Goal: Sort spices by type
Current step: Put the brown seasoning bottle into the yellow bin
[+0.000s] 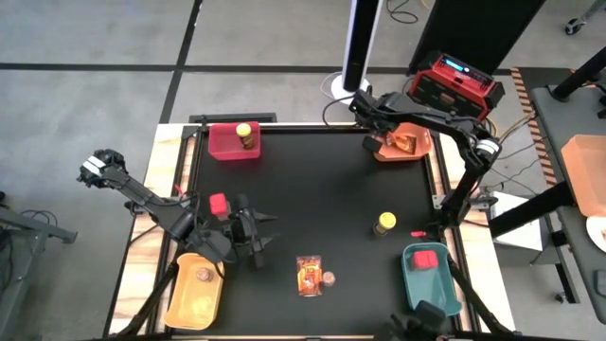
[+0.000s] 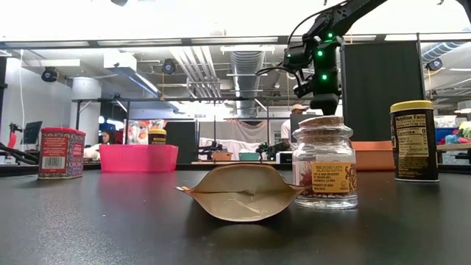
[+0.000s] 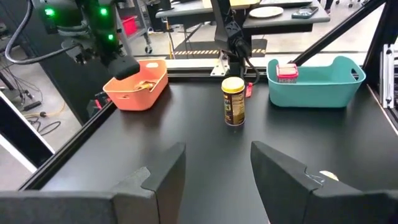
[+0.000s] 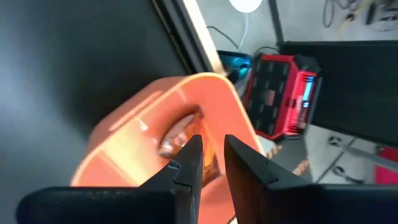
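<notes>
On the table stand a yellow-lidded jar, a red blocky container, an orange-brown packet and, beside it, a tiny round jar. Another yellow-lidded jar stands in the red bin. One tiny jar sits in the yellow bin, and a red container in the teal bin. A packet lies in the orange bin. My right gripper hangs over that bin, slightly open, with nothing between its fingers. My left gripper is open, low over the table near the red container.
The four bins stand at the table's corners, and the black middle between them holds two jars, a packet and a red container. A red toolbox and a white stand are beyond the far edge. My right arm's base stands at the right edge.
</notes>
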{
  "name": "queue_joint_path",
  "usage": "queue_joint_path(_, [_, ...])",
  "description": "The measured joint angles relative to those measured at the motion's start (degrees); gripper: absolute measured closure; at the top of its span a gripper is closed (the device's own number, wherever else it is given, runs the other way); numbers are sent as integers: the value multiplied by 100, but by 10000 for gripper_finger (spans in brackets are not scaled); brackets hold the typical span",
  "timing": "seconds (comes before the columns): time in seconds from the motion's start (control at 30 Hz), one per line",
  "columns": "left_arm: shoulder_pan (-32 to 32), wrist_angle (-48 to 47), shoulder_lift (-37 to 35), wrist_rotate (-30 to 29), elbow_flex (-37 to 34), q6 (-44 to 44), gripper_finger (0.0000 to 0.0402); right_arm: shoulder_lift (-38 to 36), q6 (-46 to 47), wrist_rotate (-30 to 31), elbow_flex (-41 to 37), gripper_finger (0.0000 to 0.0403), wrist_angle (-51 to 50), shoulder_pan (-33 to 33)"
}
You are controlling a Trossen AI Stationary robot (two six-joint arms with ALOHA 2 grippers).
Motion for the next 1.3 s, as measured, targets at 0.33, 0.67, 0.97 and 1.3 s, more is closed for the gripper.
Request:
queue_joint_path(0.33, [0, -807, 0, 3, -2, -886, 236, -611, 421, -49, -8, 392, -56, 646])
queue_joint_path(0.67, [0, -1038, 0, 554, -2, -1140, 236, -1972, 1159, -54, -807, 393, 687, 2430])
queue_joint_path(0.97, [0, -1023, 134, 760, -2, -1172, 236, -2417, 1845, -44, -1479, 393, 1361, 4450])
queue_joint_path(1.3, [0, -988, 748, 914, -2, -1158, 236, -2191, 2619, 17, -1801, 393, 1875, 6327])
